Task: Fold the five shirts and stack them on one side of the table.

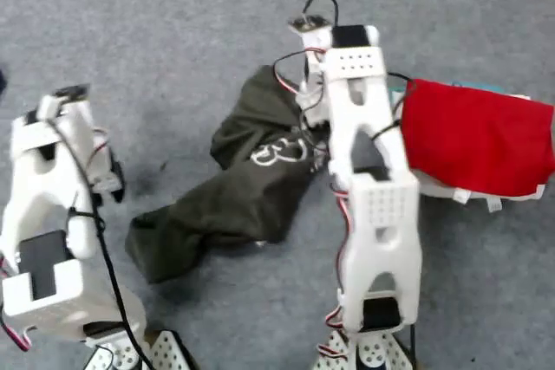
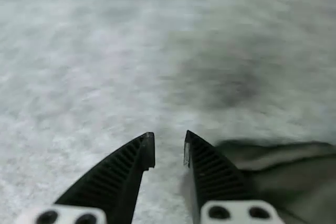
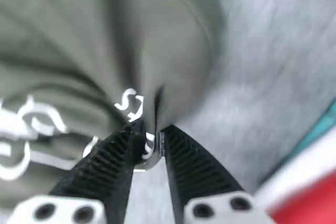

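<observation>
A robotics lab bench: wired white left arm (image 1: pixel 48 188) and right arm (image 1: pixel 375 188), grey felt table (image 1: pixel 173 58) beneath their fingers (image 2: pixel 126 177)

A crumpled dark olive shirt (image 1: pixel 251 184) lay in the middle of the grey worktop (image 1: pixel 173 58), with the right arm (image 1: pixel 373 179) stretched over its printed edge. A folded red shirt (image 1: pixel 477 136) lay just beside that arm. The left arm (image 1: pixel 52 188) stood apart from both shirts.

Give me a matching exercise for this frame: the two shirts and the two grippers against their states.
1. dark green shirt
2. red shirt
3. left gripper
4. right gripper

A. open above the grey table
B. crumpled mid-table
C. pinching dark cloth
D. lying flat on a white-edged pile

Pairs: 1-B; 2-D; 3-A; 4-C
</observation>
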